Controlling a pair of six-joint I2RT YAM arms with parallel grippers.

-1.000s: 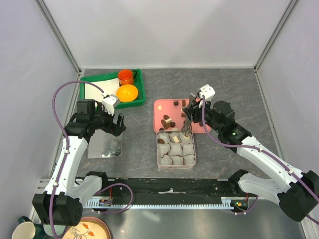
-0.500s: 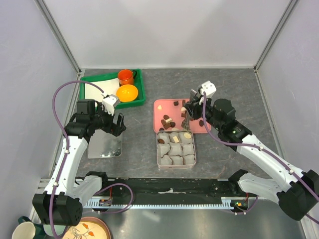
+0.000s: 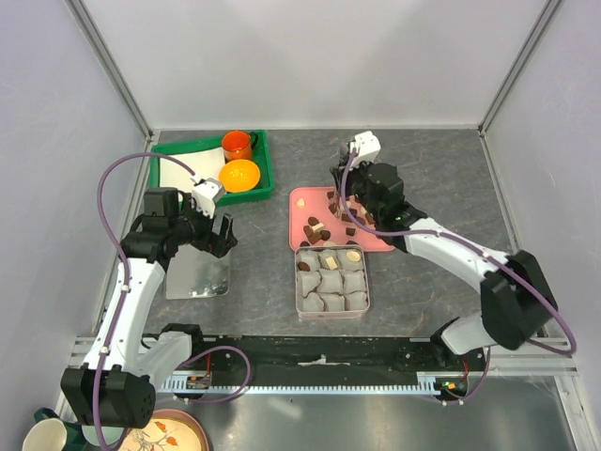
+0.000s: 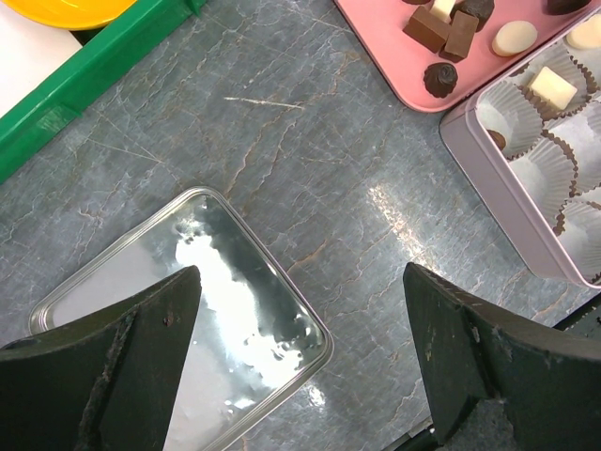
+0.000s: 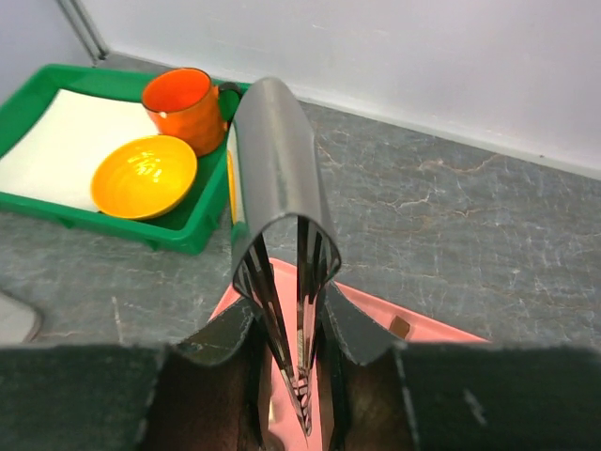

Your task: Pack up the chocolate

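Note:
Chocolate pieces, dark brown [image 3: 315, 225] [image 4: 439, 77] and pale [image 4: 515, 38], lie on a pink tray [image 3: 299, 200] [image 5: 441, 331]. In front of it stands a square tin [image 3: 331, 280] [image 4: 512, 193] of paper cups. A few cups hold pieces, one of them a pale block [image 4: 551, 85]. My right gripper [image 3: 350, 209] [image 5: 300, 334] hovers over the pink tray, shut on metal tongs [image 5: 277, 160]. The tongs point down with their tips nearly together, and no piece shows between them. My left gripper [image 3: 218, 235] [image 4: 300, 366] hangs open over the silver lid [image 3: 197, 274] [image 4: 188, 310], holding nothing.
A green tray [image 3: 211, 181] [image 5: 113, 221] at the back left carries an orange mug [image 3: 237, 145] [image 5: 185, 110], an orange bowl [image 3: 240, 175] [image 5: 144, 175] and white paper. Grey walls close in the table on three sides. A mug [image 3: 45, 437] and a plate [image 3: 160, 434] sit off the near left corner.
My right arm has swung from the tin's back right cup back and slightly left over the pink tray, squeezing the tongs tighter. A pale piece now lies in that cup. The left arm stayed still.

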